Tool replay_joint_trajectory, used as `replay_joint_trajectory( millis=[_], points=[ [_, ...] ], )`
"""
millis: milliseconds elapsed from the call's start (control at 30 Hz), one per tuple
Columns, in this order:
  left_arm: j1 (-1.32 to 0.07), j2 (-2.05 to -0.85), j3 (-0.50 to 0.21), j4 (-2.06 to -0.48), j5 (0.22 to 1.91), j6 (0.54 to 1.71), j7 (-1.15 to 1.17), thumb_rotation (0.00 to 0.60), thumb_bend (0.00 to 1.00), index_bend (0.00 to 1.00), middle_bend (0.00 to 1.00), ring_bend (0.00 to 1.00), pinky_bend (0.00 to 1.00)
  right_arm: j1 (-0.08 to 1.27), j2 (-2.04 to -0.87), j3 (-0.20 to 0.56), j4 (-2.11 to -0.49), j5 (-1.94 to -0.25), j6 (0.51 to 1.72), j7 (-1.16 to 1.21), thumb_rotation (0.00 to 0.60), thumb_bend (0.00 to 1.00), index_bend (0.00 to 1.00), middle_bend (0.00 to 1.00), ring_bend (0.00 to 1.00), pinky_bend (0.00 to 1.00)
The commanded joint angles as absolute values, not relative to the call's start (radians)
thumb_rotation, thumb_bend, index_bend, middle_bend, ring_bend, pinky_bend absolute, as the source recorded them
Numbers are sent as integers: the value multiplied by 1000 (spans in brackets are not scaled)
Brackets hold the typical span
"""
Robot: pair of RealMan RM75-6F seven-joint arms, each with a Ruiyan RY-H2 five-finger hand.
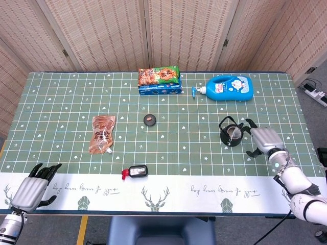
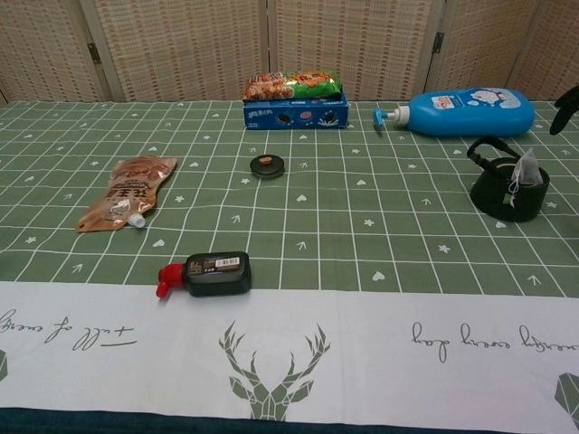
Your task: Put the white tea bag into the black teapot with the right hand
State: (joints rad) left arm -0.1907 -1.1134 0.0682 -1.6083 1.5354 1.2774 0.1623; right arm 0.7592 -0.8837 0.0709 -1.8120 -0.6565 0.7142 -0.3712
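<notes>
The black teapot (image 1: 230, 133) (image 2: 507, 188) stands on the right of the green cloth, handle up. The white tea bag (image 1: 234, 133) (image 2: 526, 168) leans inside its mouth, with its string over the rim. My right hand (image 1: 264, 140) hovers just right of the teapot, fingers spread and holding nothing; only a fingertip (image 2: 565, 98) shows at the chest view's right edge. My left hand (image 1: 34, 188) rests at the front left corner, empty, fingers apart.
A blue lotion bottle (image 1: 225, 88) lies behind the teapot. A snack box (image 1: 159, 80) sits at the back centre, a small round lid (image 1: 149, 120) mid-table, a brown pouch (image 1: 102, 133) to the left, and a black bottle with a red cap (image 1: 135, 172) near the front.
</notes>
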Motion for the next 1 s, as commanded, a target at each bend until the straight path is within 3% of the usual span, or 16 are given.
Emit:
replay_joint_trajectory(
  millis=[33, 100, 233, 333, 1000],
  points=[
    [-191, -1114, 68, -1608, 1535, 1276, 165, 600, 211, 0, 124, 154, 61, 757, -893, 62, -1800, -664, 727, -364, 600, 310, 191, 0, 682, 363],
    [-191, -1115, 68, -1609, 1534, 1277, 167, 600, 211, 0, 124, 154, 61, 756, -895, 54, -1797, -667, 727, -362, 600, 310, 132, 0, 668, 422],
    [-190, -1116, 68, -1610, 1533, 1277, 171, 600, 211, 0, 124, 155, 61, 764, -888, 40, -1801, -666, 692, -350, 600, 310, 92, 0, 847, 603],
    [-190, -1116, 68, -1609, 1534, 1278, 170, 600, 212, 0, 124, 156, 61, 768, -885, 35, -1804, -678, 689, -344, 600, 310, 91, 0, 877, 666],
    [-188, -1113, 67, -1608, 1537, 1284, 160, 600, 212, 0, 124, 157, 61, 811, -878, 2, -1771, -687, 542, -236, 600, 309, 92, 0, 898, 709]
  ],
)
